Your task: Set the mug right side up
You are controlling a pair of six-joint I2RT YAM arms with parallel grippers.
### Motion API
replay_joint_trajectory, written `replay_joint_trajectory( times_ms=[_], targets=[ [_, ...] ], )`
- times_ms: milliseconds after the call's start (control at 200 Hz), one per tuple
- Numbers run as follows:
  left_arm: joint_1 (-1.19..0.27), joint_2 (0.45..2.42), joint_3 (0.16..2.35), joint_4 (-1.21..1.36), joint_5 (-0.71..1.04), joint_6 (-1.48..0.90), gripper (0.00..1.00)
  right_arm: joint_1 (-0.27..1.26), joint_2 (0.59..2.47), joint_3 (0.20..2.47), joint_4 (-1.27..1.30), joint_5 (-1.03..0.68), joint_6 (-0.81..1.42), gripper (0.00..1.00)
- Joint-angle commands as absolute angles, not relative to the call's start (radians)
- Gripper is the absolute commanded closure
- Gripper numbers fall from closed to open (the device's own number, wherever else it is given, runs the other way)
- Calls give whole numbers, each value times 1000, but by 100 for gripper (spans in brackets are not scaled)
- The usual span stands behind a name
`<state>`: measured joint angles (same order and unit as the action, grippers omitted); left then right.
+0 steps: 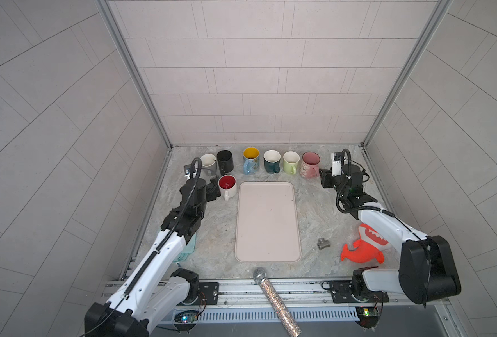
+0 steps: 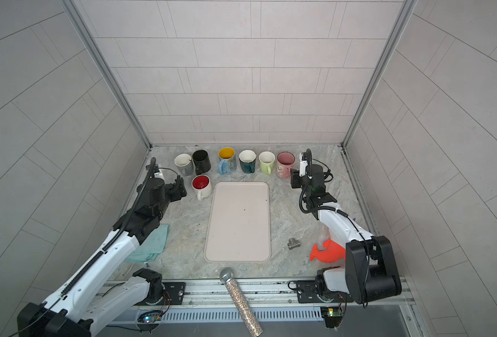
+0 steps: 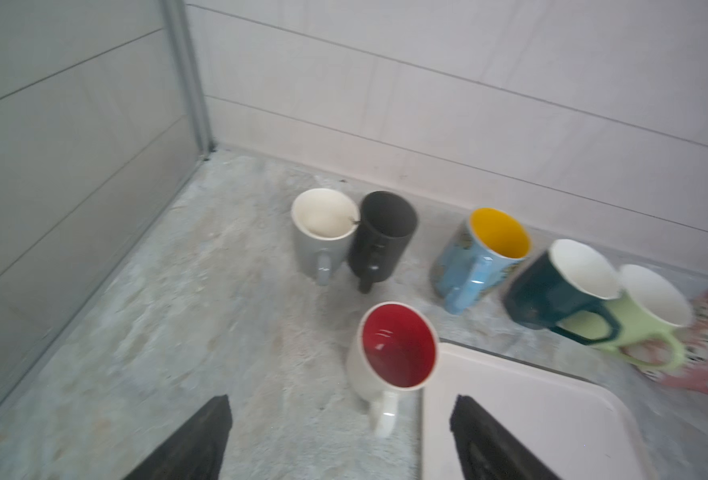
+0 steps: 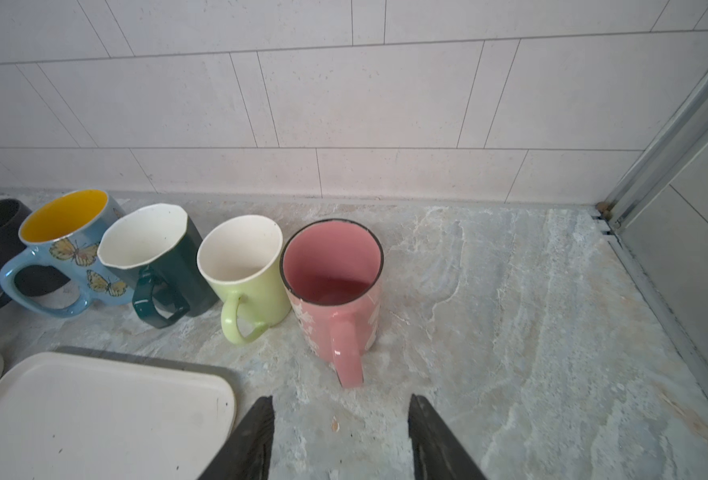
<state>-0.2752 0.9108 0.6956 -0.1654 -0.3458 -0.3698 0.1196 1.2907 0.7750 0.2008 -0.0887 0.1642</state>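
Every mug in view stands mouth up. A white mug with a red inside [image 1: 227, 186] [image 3: 394, 353] stands by the tray's far left corner. My left gripper [image 1: 213, 191] [image 3: 340, 401] is open just left of it, and the mug's handle lies ahead of the jaws, untouched. A pink mug [image 1: 310, 164] [image 4: 335, 282] ends the back row on the right. My right gripper [image 1: 324, 176] [image 4: 342, 398] is open right beside it, with bare table between its fingers and the handle just ahead.
Along the back wall stand a grey mug [image 1: 208, 163], a black mug [image 1: 225, 160], a blue butterfly mug [image 1: 250, 160], a dark green mug [image 1: 272, 161] and a light green mug [image 1: 291, 162]. Nearer are a pale tray [image 1: 267, 248], a metal fitting [image 1: 323, 243], an orange toy [image 1: 364, 245], a microphone [image 1: 270, 294] and a teal cloth [image 2: 152, 243].
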Motion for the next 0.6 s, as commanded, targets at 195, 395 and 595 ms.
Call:
replay_joint_trajectory(
  times_ms=[195, 395, 595],
  targets=[
    [-179, 876, 464, 159, -627, -295, 2, 124, 1163, 728, -59, 1, 139, 2],
    [-133, 1051, 392, 395, -581, -125, 1, 122, 1181, 712, -64, 126, 169, 1],
    [-34, 1237, 319, 684, -346, -129, 0, 123, 1184, 598, 130, 285, 122, 1]
  ],
)
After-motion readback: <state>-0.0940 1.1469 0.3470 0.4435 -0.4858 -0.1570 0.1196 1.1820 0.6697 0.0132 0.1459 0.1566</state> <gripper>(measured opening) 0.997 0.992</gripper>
